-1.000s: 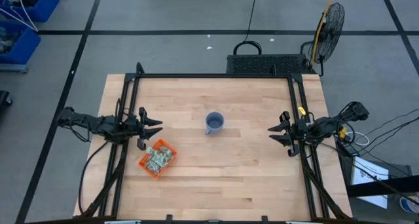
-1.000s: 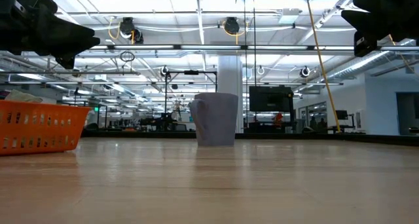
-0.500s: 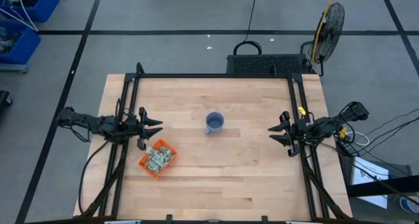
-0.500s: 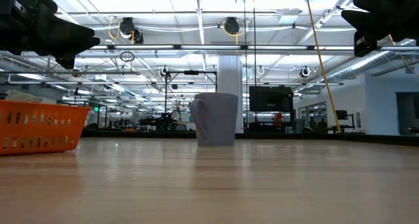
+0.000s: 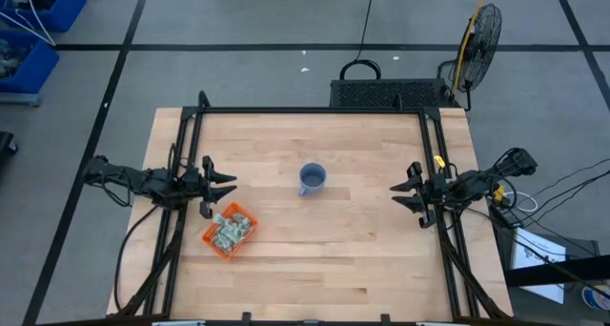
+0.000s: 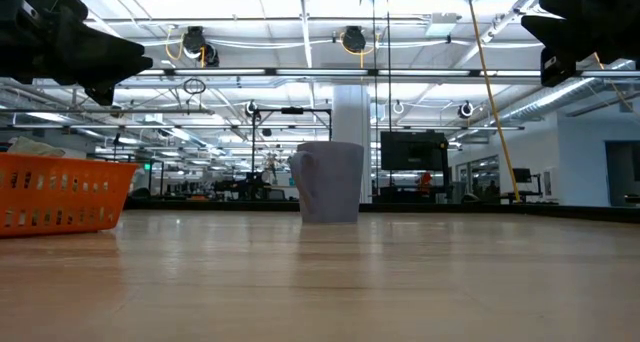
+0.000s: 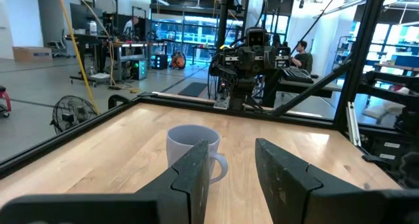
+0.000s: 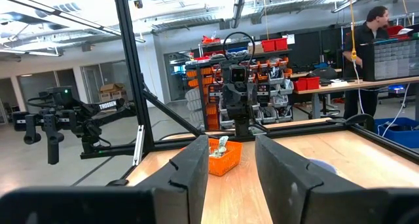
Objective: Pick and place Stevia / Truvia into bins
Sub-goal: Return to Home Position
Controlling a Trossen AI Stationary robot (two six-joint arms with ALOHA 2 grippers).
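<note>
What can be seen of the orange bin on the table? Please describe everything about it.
The orange bin is a small, shallow rectangular basket, plastic by its look, with slotted walls. It stands upright on the wooden table, on the left arm's side, turned askew to the table's edges. Pale green and white packets lie heaped inside. Only the table and the packets touch it; the left hand hangs nearby, apart.

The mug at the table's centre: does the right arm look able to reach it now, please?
Probably yes: only bare table lies between the right tool and the mug, and the tool is open.
</note>
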